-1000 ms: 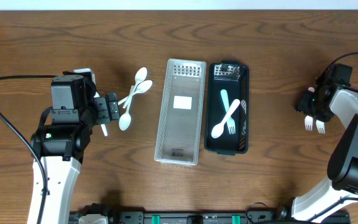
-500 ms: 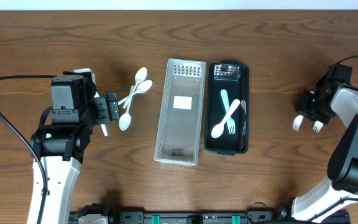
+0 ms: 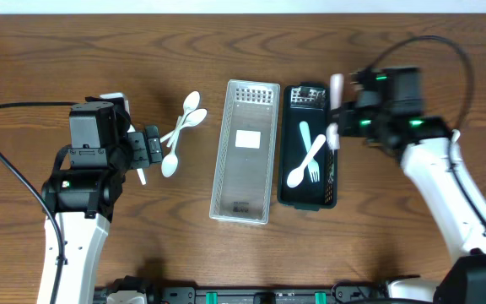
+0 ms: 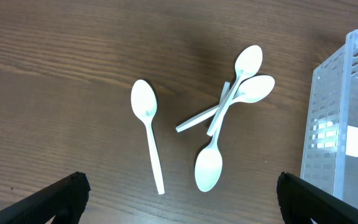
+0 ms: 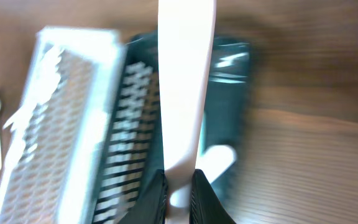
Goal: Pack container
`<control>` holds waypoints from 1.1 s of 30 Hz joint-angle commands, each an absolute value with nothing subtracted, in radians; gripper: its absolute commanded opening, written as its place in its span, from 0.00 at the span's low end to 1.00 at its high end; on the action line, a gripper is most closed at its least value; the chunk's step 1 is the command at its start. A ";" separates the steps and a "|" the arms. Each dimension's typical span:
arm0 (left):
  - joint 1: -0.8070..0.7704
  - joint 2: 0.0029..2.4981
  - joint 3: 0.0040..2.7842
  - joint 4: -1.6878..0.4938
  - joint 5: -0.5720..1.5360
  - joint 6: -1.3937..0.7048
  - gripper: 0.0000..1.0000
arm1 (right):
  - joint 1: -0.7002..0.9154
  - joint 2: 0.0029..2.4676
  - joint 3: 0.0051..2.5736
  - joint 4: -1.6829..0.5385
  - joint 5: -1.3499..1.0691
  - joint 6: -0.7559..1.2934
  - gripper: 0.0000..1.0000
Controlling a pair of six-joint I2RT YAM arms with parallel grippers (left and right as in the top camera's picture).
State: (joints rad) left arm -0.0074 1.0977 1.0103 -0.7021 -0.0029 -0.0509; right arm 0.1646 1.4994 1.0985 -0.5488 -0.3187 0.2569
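Observation:
My right gripper (image 3: 347, 116) is shut on a white plastic fork (image 3: 333, 135) and holds it over the right edge of the black basket (image 3: 309, 95). In the right wrist view the fork's handle (image 5: 185, 74) is pinched between the fingers (image 5: 179, 193), blurred. A white spoon and fork (image 3: 307, 157) lie in the black basket. The clear basket (image 3: 251, 93) stands left of it. Several white spoons (image 3: 182, 128) lie on the table, also in the left wrist view (image 4: 229, 106). My left gripper (image 3: 152, 149) is open and empty beside them (image 4: 179, 184).
One spoon (image 4: 148, 134) lies apart to the left of the crossed ones. The clear basket's corner (image 4: 344, 112) shows at the right of the left wrist view. The table is dark brown wood.
My right arm has swung from the table's far right edge leftward to the black basket, carrying the fork. The left arm has not moved.

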 commanded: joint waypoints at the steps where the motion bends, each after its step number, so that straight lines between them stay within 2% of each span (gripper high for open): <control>1: -0.003 1.097 1.029 -0.704 0.000 -0.045 0.98 | 0.282 1.546 1.096 -0.553 -0.179 0.324 0.01; 4: -0.003 1.097 1.029 -0.704 0.000 -0.045 0.98 | 0.385 1.620 1.096 -0.553 -0.077 0.391 0.02; 5: -0.003 1.097 1.029 -0.704 0.000 -0.045 0.98 | 0.406 1.644 1.096 -0.553 -0.047 0.408 0.06; 9: -0.003 1.097 1.029 -0.704 0.000 -0.045 0.98 | 0.454 1.694 1.096 -0.553 0.058 0.457 0.55; 15: -0.003 1.097 1.029 -0.704 0.000 -0.045 0.98 | 0.367 1.583 1.109 -0.550 0.163 0.457 0.71; 18: -0.003 1.097 1.029 -0.704 0.000 -0.045 0.98 | 0.249 1.499 1.109 -0.554 0.199 0.456 0.76; 22: -0.003 1.097 1.029 -0.704 0.000 -0.045 0.98 | 0.025 1.451 1.109 -0.569 0.189 0.456 0.77; 27: -0.003 1.097 1.029 -0.704 0.000 -0.045 0.98 | -0.223 1.503 1.107 -0.620 0.174 0.460 0.75; 33: -0.003 1.097 1.029 -0.704 0.000 -0.045 0.98 | -0.395 1.613 1.107 -0.640 0.138 0.459 0.76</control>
State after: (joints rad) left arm -0.0074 1.0977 1.0103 -0.7025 -0.0029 -0.0513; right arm -0.3458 1.5669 1.1049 -0.6353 0.1638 0.4458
